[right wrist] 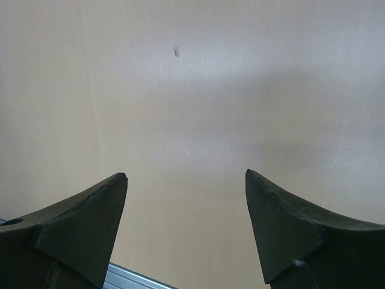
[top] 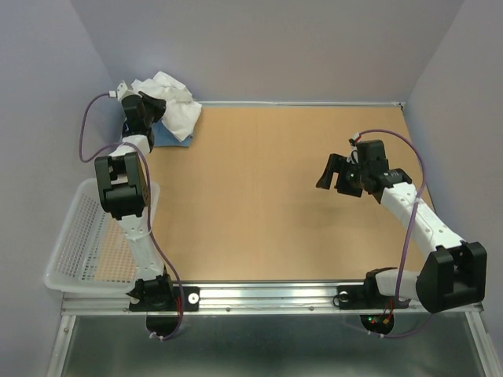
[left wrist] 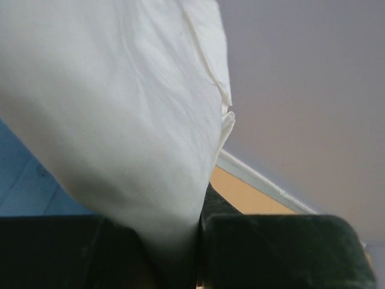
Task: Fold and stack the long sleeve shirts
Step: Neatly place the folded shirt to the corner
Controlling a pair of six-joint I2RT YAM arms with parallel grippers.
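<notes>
A crumpled white long sleeve shirt (top: 171,98) is bunched in the far left corner of the table. It lies partly over a light blue shirt (top: 174,137), of which only a strip shows. My left gripper (top: 148,110) is at that pile, shut on a fold of the white shirt (left wrist: 120,102). The cloth runs down between the jaws of the left gripper (left wrist: 180,238), and blue fabric (left wrist: 18,180) shows beneath it. My right gripper (top: 334,173) hovers over the bare tabletop at mid right. In the right wrist view that gripper (right wrist: 186,177) stands open with nothing between its fingers.
A white plastic mesh basket (top: 78,236) sits at the near left edge beside the left arm's base. Lilac walls close in the table on the left, back and right. A metal rail (top: 267,294) runs along the near edge.
</notes>
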